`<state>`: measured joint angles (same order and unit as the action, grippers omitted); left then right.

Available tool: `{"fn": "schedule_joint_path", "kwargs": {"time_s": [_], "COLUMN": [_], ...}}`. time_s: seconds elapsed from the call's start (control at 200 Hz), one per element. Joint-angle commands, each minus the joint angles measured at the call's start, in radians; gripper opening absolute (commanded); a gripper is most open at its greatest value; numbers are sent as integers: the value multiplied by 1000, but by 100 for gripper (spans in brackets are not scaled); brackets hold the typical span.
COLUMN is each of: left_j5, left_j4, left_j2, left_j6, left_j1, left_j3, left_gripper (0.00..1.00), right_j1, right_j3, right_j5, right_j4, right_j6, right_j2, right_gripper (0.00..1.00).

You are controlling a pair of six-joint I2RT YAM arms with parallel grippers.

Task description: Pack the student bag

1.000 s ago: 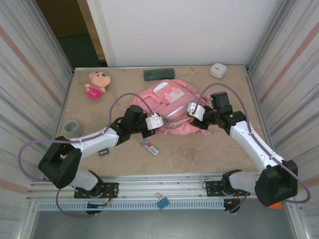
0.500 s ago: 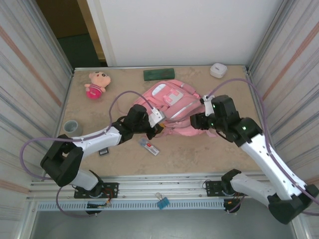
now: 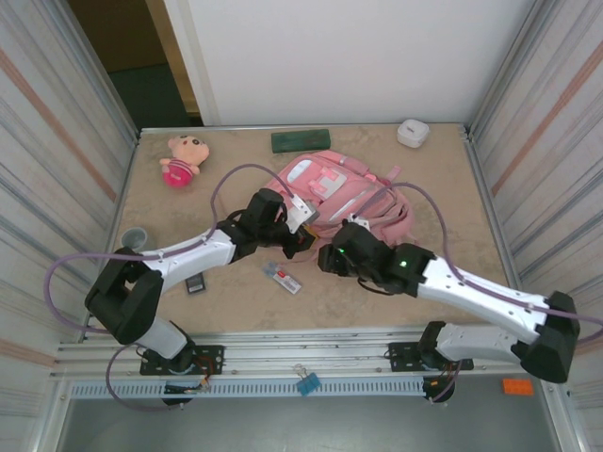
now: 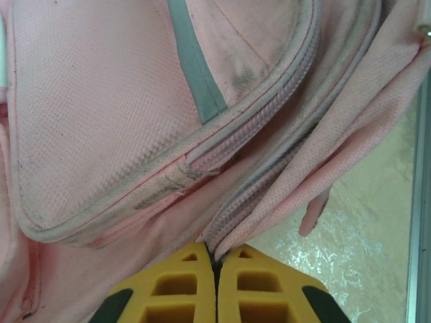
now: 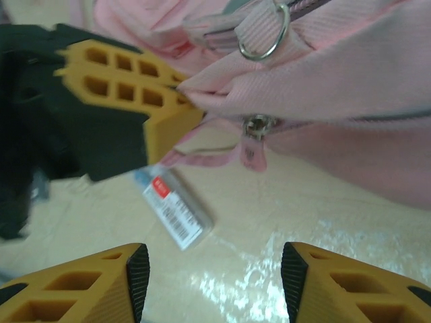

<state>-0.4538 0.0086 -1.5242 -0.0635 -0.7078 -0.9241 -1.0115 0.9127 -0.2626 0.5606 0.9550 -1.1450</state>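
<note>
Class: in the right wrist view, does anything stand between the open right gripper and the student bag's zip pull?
Nothing visible does. The right gripper faces the zip pull on the student bag over bare table. The left gripper, pinching bag fabric, and a small labelled packet sit left of that path.

The doll [image 3: 181, 158] lies left of the student bag [image 3: 332, 179], the card [image 3: 283, 277] before it.

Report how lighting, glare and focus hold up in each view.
Top external: even, soft light, sharp throughout, no harsh shadows on the table. Left wrist: the student bag weave is crisp; pale glare on the table at lower right. Right wrist: bright glare on the table ahead of the right gripper; the left gripper looks soft.
</note>
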Motion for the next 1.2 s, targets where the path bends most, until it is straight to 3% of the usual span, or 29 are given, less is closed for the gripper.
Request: {"fn": "schedule_joint_path", "kwargs": {"time_s": [0.0, 0.276, 0.471, 0.661, 0.812, 1.002, 1.082, 1.198], "left_j5": [-74, -107, -121, -78, -64, -7, 21, 67], "left_j4": [2, 4, -7, -65, -86, -131, -154, -165], "left_j2": [12, 21, 27, 46, 66, 81, 82, 84], "left_j6": [64, 59, 49, -12, -38, -104, -146, -219], "left_j1": [7, 11, 22, 44, 78, 103, 109, 113], "left_j3": [-48, -46, -43, -41, -26, -16, -15, 0], "left_gripper": [0, 0, 0, 0, 0, 0, 0, 0], "right_j1": [-11, -42, -41, -34, 8, 85, 134, 224], "right_j3": [49, 119, 175, 178, 136, 104, 88, 50], "right_j5": [-130, -394, -516, -555, -482, -338, -225, 74], "right_j4": [-44, -5, 96, 194, 202, 233, 230, 190], "right_j6": [39, -40, -62, -62, -78, -169, -242, -369], "right_j2": [-69, -218, -305, -269, -197, -84, -29, 30], "right_gripper": [55, 52, 31, 9, 0, 0, 0, 0]}}
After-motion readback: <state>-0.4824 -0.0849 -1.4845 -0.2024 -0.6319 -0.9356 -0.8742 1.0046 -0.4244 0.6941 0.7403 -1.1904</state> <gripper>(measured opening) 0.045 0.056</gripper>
